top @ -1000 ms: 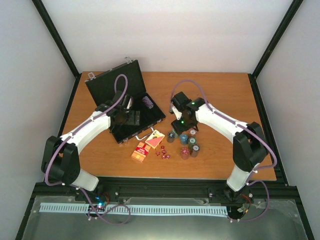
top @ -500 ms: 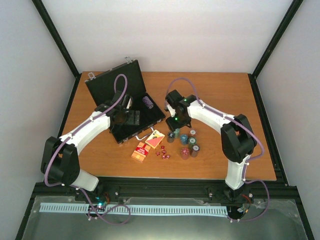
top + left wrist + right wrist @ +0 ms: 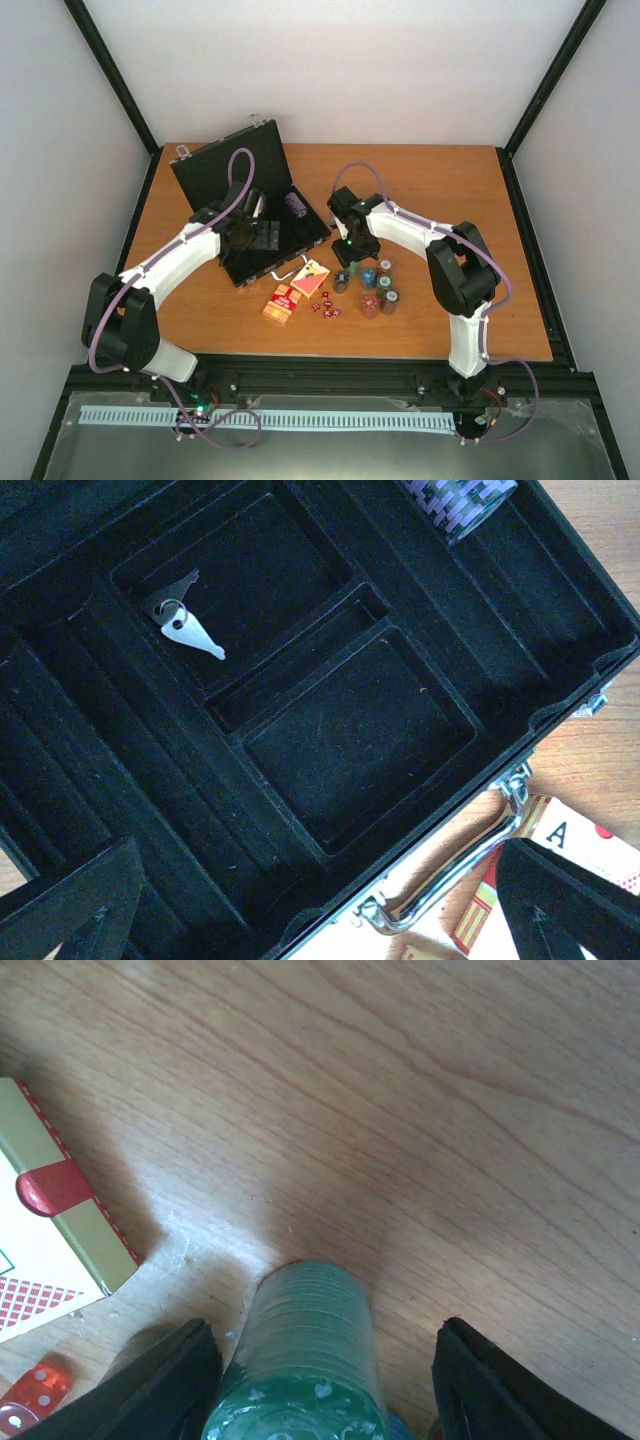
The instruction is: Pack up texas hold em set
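Note:
The black briefcase [image 3: 215, 180] lies open at the table's back left, with a purple chip stack [image 3: 293, 204] in its tray. My left gripper [image 3: 256, 236] hovers open and empty over the tray [image 3: 350, 730]. Two small keys on a ring lie in one compartment. The silver handle [image 3: 455, 875] is at the near edge. My right gripper [image 3: 346, 254] is open, its jaws on either side of an upright green chip stack [image 3: 305, 1345] without touching it. Other chip stacks [image 3: 378, 290], two red card boxes [image 3: 309, 277] and dark-red dice [image 3: 326, 309] lie on the wood.
A card box corner [image 3: 50, 1230] and one red die [image 3: 30, 1405] lie just left of my right gripper. A second card box [image 3: 280, 304] sits near the front. The case lid [image 3: 225, 160] stands up behind the tray.
My right arm has swung left and down, from over the chip cluster to the green stack nearest the case. The left arm has not moved.

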Motion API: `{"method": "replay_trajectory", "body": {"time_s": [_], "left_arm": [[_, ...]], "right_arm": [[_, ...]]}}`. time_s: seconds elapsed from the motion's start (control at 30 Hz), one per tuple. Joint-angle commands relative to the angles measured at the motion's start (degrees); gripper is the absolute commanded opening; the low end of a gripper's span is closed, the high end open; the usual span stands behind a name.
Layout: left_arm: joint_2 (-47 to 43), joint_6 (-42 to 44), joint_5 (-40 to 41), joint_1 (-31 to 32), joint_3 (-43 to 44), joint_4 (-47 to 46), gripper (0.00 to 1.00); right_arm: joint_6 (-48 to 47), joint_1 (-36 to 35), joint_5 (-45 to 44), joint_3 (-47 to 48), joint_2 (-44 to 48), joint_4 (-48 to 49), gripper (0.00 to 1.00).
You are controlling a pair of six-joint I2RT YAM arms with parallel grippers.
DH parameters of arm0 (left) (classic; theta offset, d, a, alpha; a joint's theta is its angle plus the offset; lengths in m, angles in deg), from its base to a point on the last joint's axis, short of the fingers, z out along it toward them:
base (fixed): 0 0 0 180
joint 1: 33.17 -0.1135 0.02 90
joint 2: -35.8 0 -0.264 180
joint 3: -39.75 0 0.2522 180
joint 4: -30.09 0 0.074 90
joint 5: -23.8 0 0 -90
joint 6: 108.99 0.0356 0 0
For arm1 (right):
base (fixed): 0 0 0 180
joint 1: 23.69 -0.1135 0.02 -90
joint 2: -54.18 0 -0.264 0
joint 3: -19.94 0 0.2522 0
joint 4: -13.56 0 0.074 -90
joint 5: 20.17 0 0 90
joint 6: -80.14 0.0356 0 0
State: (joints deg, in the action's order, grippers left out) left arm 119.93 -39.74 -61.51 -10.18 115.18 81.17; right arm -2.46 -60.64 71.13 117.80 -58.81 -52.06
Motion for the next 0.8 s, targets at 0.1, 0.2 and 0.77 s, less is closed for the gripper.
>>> {"method": "replay_trajectory", "body": {"time_s": [0.1,0.2,0.77], "left_arm": [[-0.4,0.1,0.6,-0.1,3.1,0.5,1.0],[-0.1,-0.1,0.5,-0.1,3.3,0.5,1.0],[-0.6,-0.4,-0.3,-0.1,1.3,-0.6,1.0]], "right_arm": [[0.0,-0.6,-1.8,1.6,-0.4,-1.1,0.42],[-0.6,-0.6,-1.2,2.3,-0.2,-2.1,0.36],[-0.6,-0.1,1.8,14.9,2.2,9.3,0.11]]}}
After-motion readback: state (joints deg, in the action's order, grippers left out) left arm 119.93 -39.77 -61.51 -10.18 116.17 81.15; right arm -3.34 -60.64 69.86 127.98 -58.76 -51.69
